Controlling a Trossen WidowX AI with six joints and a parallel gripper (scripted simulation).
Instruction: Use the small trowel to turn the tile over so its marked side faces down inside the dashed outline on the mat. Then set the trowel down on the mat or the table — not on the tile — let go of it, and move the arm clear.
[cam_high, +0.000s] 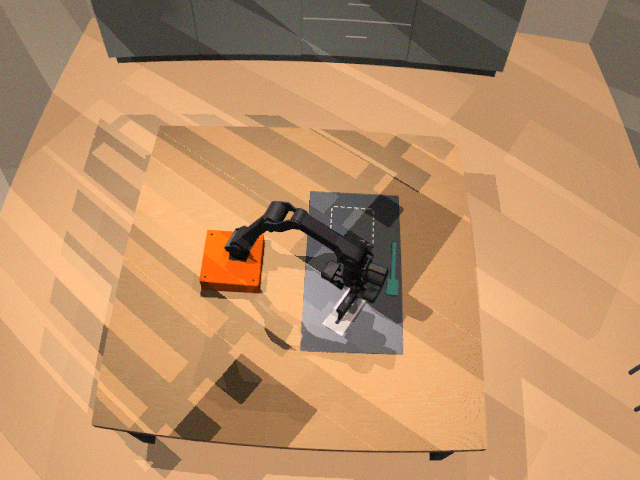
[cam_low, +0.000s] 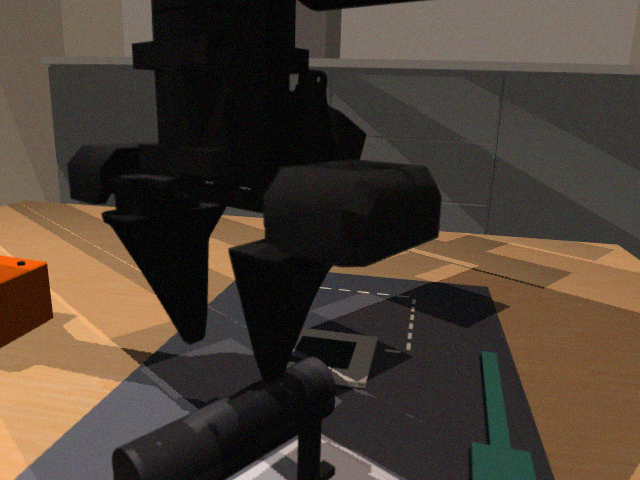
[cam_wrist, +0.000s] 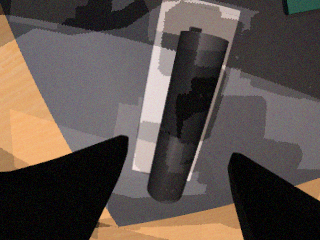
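Top: arm's gripper (cam_high: 356, 289) (cam_low: 233, 360) (cam_wrist: 179, 152) over mat (cam_high: 316, 304) (cam_low: 439, 403) (cam_wrist: 80, 85); black handle (cam_high: 347, 308) (cam_low: 222, 418) (cam_wrist: 192, 110) on pale plate (cam_high: 333, 324) (cam_low: 361, 462) (cam_wrist: 155, 90), toward 7 o'clock. Green tool (cam_high: 392, 286) (cam_low: 496, 413) (cam_wrist: 302, 6) at 3. Dashed outline (cam_high: 352, 207) (cam_low: 410, 325) at 12.

Exterior: tile (cam_low: 366, 356) on mat, dark mark up, by outline's near edge, at 10 from green tool.

Wrist: fingers fairly wide, gripping nothing; handle leans 1-to-7, gaps both sides. Green tool at 1.
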